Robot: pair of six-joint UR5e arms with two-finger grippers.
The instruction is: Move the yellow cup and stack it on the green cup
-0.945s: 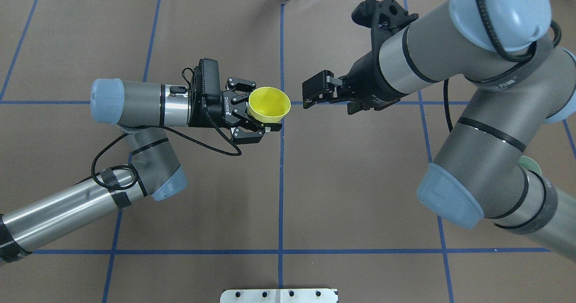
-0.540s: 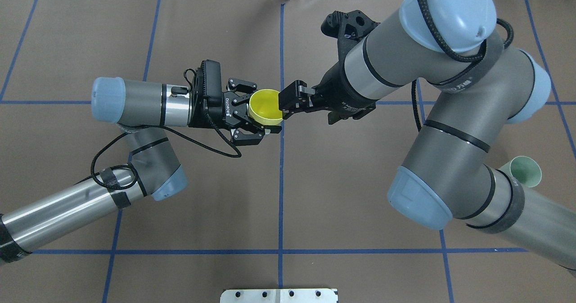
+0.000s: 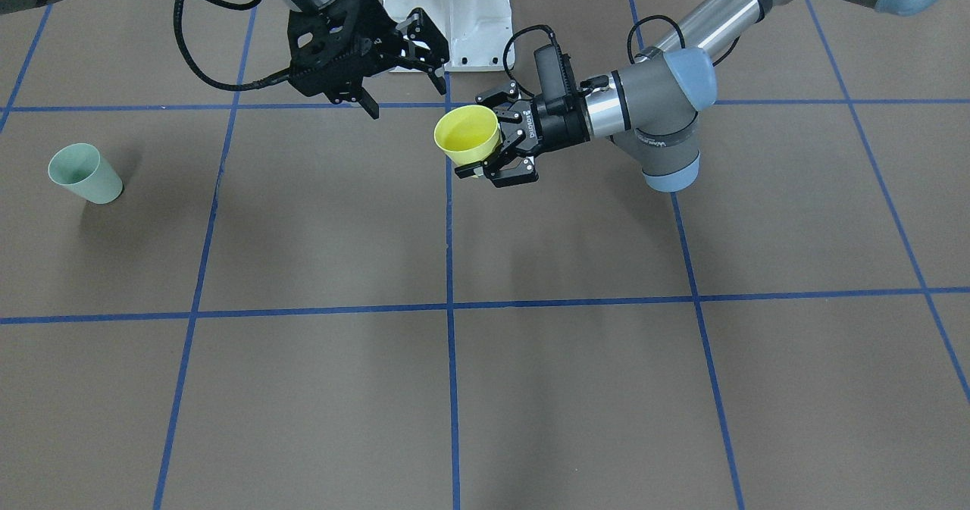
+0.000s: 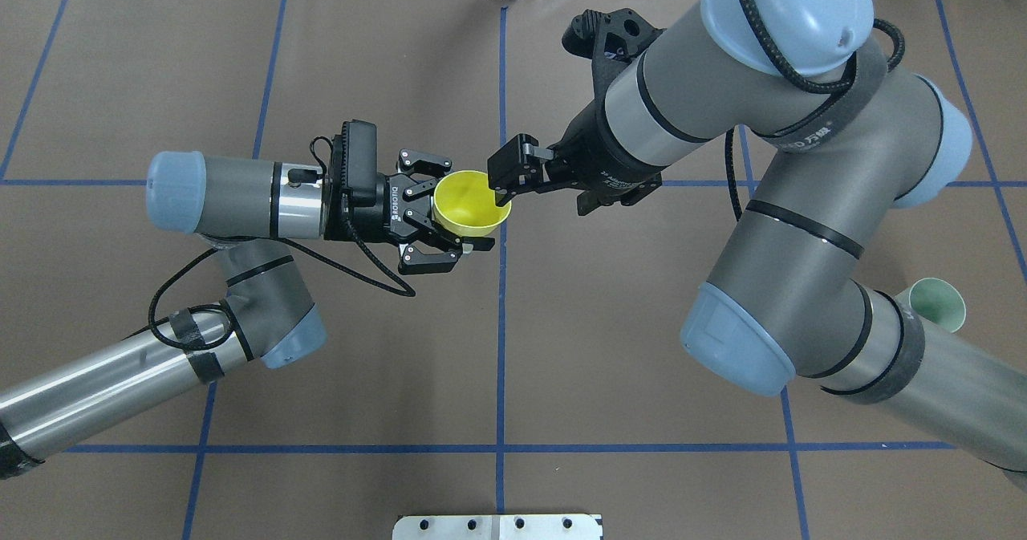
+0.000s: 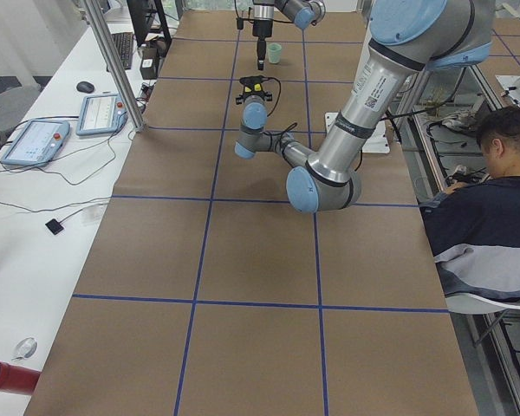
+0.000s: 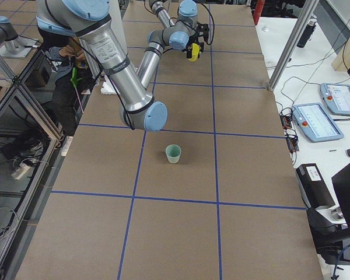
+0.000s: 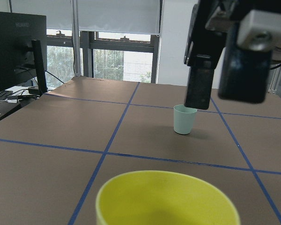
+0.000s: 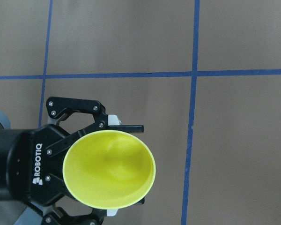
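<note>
My left gripper (image 4: 463, 205) is shut on the yellow cup (image 4: 469, 201) and holds it above the table near the centre line, mouth up. The cup also shows in the front view (image 3: 467, 135) and the right wrist view (image 8: 109, 168). My right gripper (image 4: 507, 183) is open and empty. It hangs just above the cup's far rim and points down, with its fingers (image 7: 199, 84) in the left wrist view. The green cup (image 4: 935, 303) stands upright on the table far to my right, partly behind my right arm. It also shows in the front view (image 3: 83, 174).
Blue tape lines (image 4: 501, 323) divide the brown table into squares. A white mount plate (image 3: 447, 10) sits at the robot's base. My right arm's elbow (image 4: 738, 347) reaches over the table's right half. A seated person (image 5: 494, 217) is beside the table.
My right gripper has moved left, from apart from the yellow cup to just over its rim. My left arm with the cup has shifted slightly left and nearer. The green cup is now less hidden by my right arm.
</note>
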